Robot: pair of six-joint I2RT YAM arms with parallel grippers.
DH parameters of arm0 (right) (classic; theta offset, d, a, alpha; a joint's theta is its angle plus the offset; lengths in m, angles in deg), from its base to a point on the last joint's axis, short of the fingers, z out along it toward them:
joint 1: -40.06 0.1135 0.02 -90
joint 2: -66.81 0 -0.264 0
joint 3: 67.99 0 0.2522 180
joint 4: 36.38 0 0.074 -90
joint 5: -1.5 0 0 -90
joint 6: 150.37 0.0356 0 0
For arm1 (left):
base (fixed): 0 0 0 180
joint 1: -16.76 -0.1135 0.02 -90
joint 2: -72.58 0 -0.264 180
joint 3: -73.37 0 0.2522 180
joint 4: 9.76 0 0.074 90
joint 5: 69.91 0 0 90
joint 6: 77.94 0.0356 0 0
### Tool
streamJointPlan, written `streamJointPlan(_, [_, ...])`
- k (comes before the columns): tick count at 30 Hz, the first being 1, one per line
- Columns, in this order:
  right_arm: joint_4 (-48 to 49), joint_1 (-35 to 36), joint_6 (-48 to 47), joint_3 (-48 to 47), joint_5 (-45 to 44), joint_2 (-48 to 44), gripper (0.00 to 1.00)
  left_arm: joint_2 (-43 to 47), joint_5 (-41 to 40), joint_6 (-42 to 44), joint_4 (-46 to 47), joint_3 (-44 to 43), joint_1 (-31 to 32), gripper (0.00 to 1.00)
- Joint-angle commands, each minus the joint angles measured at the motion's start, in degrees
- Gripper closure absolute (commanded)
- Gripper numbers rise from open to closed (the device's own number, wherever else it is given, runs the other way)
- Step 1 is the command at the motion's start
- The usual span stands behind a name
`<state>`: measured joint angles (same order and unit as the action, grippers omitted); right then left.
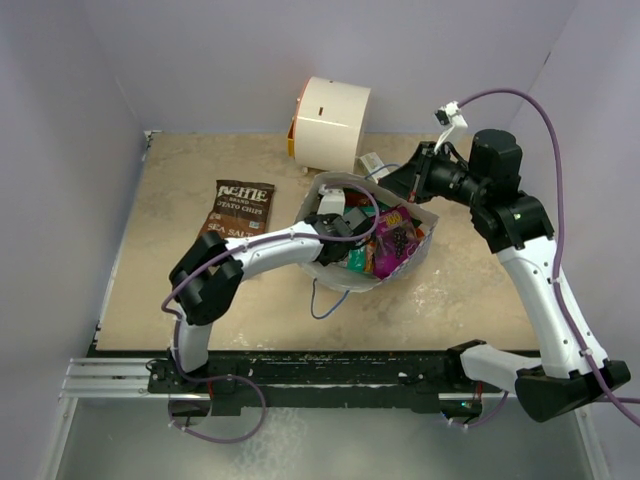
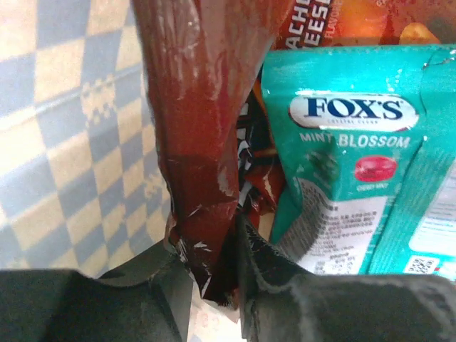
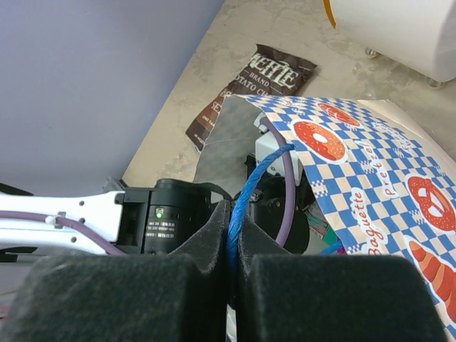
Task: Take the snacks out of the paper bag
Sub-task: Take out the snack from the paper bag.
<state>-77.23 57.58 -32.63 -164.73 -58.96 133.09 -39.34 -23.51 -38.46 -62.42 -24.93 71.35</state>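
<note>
From above, the left arm [image 1: 270,250] covers some of the packets [image 1: 395,245] inside the paper bag [image 1: 340,180]. In the left wrist view the teal Fox's packet [image 2: 356,157] runs off the right edge and the orange packet [image 2: 342,18] off the top. The reddish-brown packet [image 2: 192,128] shows no readable name. From the right wrist, the bag's wall hides part of the chips bag [image 3: 263,78], and the white appliance [image 3: 399,28] is cropped.

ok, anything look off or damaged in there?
Nothing spilled. The brown packet is twisted and creased where the left jaws pinch its edge, next to the mint packet. The bag is held by just one handle in the right jaws, so it sits tilted.
</note>
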Motion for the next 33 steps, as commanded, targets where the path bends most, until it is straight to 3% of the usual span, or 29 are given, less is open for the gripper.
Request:
streamJointPlan(1, [1.4,0.1,-1.8,-0.7,1.0,-2.6,1.0,1.0,-0.2,3.2,2.5,-2.9,-0.9,0.77])
streamJointPlan(3, [1.0,0.1,-2.4,-0.7,0.8,-2.6,1.0,1.5,0.7,5.8,3.1,-4.1,-0.9,0.9])
streamJointPlan(6, [1.0,0.1,-3.0,-0.3,0.7,-2.5,1.0,3.3,3.5,9.6,4.5,-5.4,-0.9,1.0])
streamJointPlan(21, [1.2,0.1,-2.9,-2.8,-10.3,-2.9,1.0,21.7,32.8,23.9,13.3,1.0,-0.7,1.0])
streamJointPlan(27, [1.6,0.1,-4.3,-3.8,-12.0,-2.9,1.0,27.5,38.3,25.1,11.7,1.2,-0.7,1.0])
streamJointPlan(33, [2.1,0.1,-5.0,-4.5,-13.2,-2.5,1.0,29.8,42.1,26.2,6.7,-4.3,-0.8,1.0])
